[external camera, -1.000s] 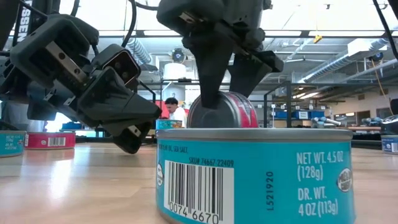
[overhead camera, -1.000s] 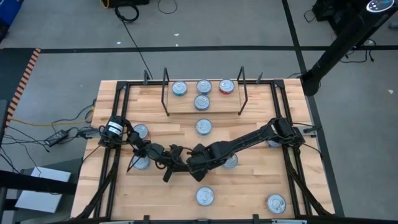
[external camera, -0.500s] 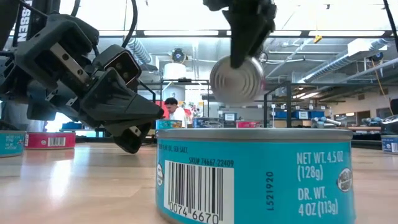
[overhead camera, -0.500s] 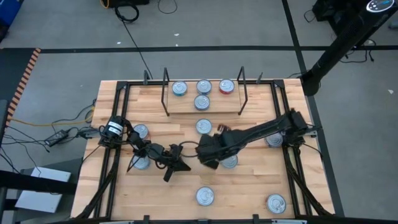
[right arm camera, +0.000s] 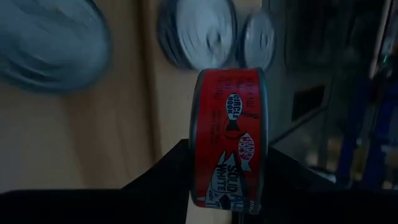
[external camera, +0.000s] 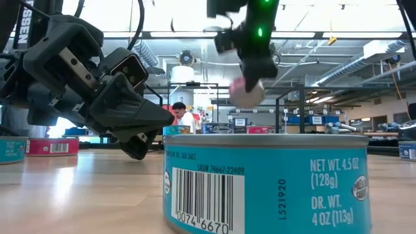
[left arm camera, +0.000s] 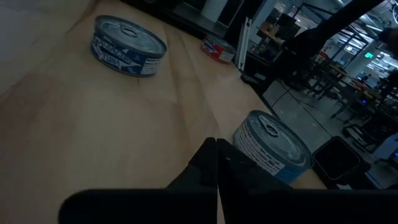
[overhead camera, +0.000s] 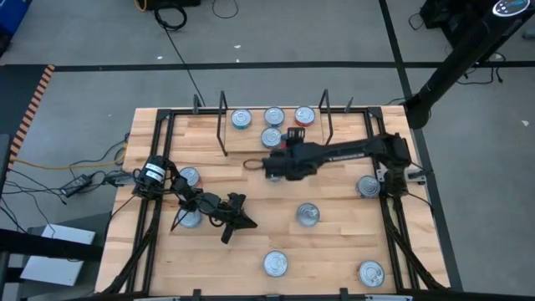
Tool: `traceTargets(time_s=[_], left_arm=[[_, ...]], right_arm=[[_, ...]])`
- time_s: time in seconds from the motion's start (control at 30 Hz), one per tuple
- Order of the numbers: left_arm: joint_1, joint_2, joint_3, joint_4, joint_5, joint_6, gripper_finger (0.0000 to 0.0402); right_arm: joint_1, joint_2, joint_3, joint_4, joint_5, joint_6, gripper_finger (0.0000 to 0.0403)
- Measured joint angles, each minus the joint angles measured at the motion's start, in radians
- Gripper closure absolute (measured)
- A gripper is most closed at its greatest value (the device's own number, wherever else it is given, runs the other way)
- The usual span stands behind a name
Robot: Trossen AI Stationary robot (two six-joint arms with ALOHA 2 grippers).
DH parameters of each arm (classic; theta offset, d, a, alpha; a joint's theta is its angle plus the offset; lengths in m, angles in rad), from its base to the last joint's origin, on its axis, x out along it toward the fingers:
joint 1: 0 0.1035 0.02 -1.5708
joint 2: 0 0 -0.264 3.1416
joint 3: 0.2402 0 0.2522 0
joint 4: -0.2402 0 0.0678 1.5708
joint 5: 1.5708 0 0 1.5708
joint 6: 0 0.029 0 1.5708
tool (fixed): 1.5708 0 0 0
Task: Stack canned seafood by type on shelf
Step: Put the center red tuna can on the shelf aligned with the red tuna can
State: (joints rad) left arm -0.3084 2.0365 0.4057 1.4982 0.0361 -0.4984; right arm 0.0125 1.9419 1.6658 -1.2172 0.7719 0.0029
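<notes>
The right end effector [overhead camera: 272, 165], grasping a red tin [right arm camera: 227, 140], has lifted it off the counter [overhead camera: 251, 251] toward the shelf [overhead camera: 251, 140] at twelve o'clock; the left end effector [overhead camera: 245, 221] stays clenched, empty.

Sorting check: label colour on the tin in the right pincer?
Red, with white lettering: tin. Clearest in the right wrist view.

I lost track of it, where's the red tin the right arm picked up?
The red tin is gripped in the right gripper, held above the table just in front of the shelf, near the silver-lidded tins standing there.
</notes>
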Motion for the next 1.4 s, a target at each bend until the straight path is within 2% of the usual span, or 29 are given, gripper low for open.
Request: traceTargets(time_s=[0.27,0.5,0.8,0.9,1.07,1.2,1.3,1.4], left_arm=[[0.000,0.000,0.000,0.000,-0.002,0.000,0.0401],[0.000,0.000,0.000,-0.001,-0.002,0.000,0.0401],[0.000,0.000,0.000,-0.005,-0.002,0.000,0.0401],[0.000,0.000,0.000,-0.006,-0.002,0.000,0.0401],[0.000,0.000,0.000,-0.008,-0.003,0.000,0.0401],[0.000,0.000,0.000,-0.008,-0.011,0.000,0.0401],[0.003,0.000,0.000,-0.008,-0.015,0.000,0.0401],[0.010,0.000,0.000,-0.005,-0.017,0.000,0.0401]], right_arm=[[-0.127,0.000,-0.170,0.138,-0.016,-0.103,0.0260],[-0.175,0.001,-0.223,0.170,-0.074,-0.112,0.0259],[-0.227,0.001,-0.227,0.169,-0.184,-0.111,0.0184],[-0.237,0.001,-0.227,0.166,-0.220,-0.110,0.0168],[-0.243,0.001,-0.227,0.149,-0.224,-0.110,0.0141],[-0.244,-0.002,-0.180,0.052,-0.253,-0.070,0.0126],[-0.244,-0.030,-0.102,-0.049,-0.324,0.011,0.0138],[-0.246,-0.087,-0.077,-0.007,-0.440,0.085,0.0187]])
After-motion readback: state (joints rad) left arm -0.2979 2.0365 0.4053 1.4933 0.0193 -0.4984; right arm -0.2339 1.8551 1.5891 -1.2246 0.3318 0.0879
